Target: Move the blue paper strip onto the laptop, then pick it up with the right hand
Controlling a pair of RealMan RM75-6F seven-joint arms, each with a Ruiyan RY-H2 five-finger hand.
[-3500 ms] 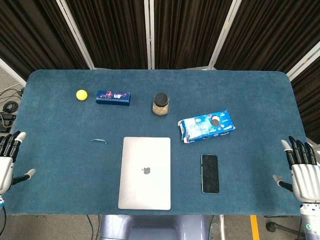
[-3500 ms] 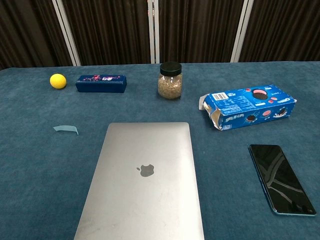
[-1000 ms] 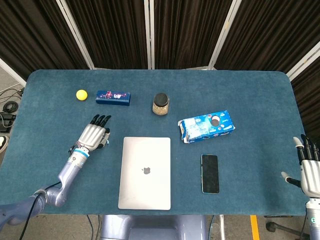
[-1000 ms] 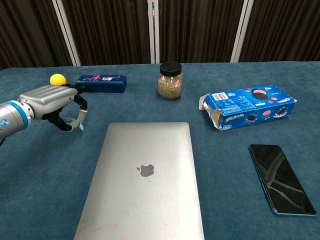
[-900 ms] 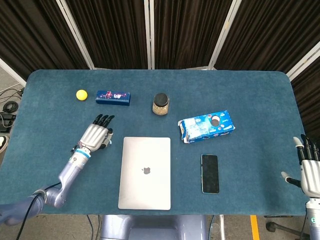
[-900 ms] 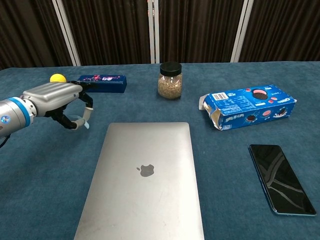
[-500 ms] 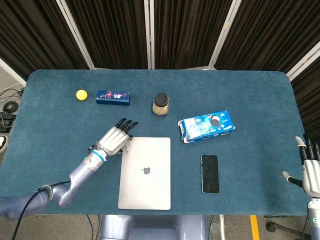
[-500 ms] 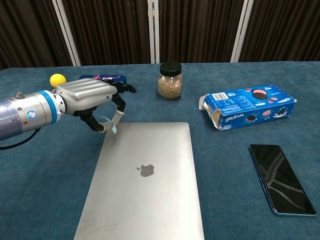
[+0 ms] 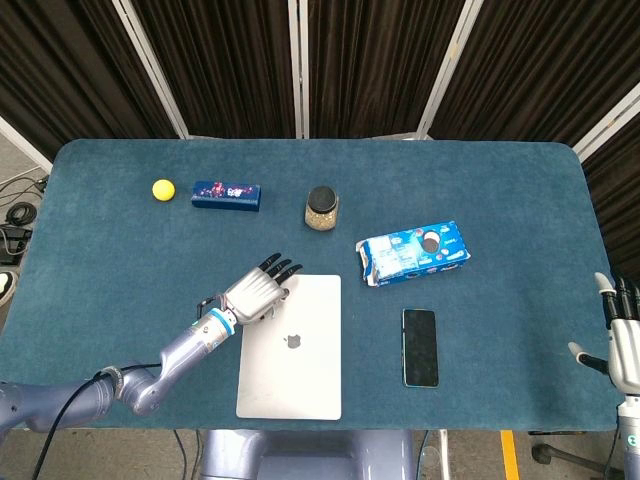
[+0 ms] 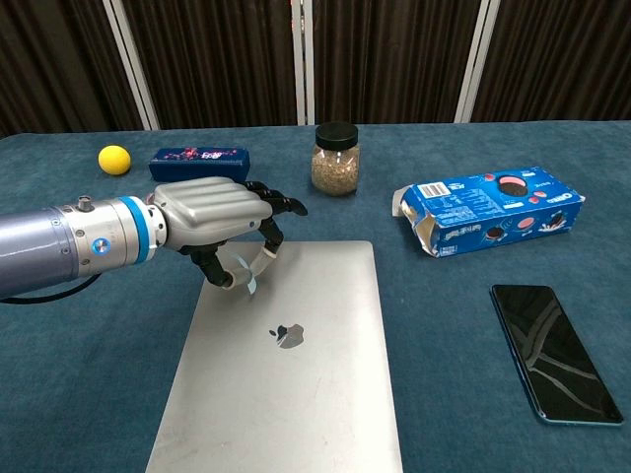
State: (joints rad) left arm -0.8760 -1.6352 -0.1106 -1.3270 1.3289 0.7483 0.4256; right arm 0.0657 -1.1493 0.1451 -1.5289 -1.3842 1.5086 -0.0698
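My left hand (image 10: 219, 225) hovers over the closed silver laptop's (image 10: 296, 394) far left corner, pinching the pale blue paper strip (image 10: 245, 278) between thumb and a finger. From the head view, the same left hand (image 9: 259, 295) overlaps the laptop (image 9: 295, 365) at its upper left edge; the strip is hidden there. My right hand (image 9: 624, 340) stays at the table's right edge with fingers spread, holding nothing, far from the laptop.
A black phone (image 9: 420, 346) lies right of the laptop. Behind it are a blue cookie box (image 9: 414, 251), a lidded jar (image 9: 321, 208), a dark blue box (image 9: 226, 194) and a yellow ball (image 9: 163, 189).
My left hand came in from the table's left edge, took the strip off the cloth and carried it right, over the laptop's corner. The right hand moved slightly right.
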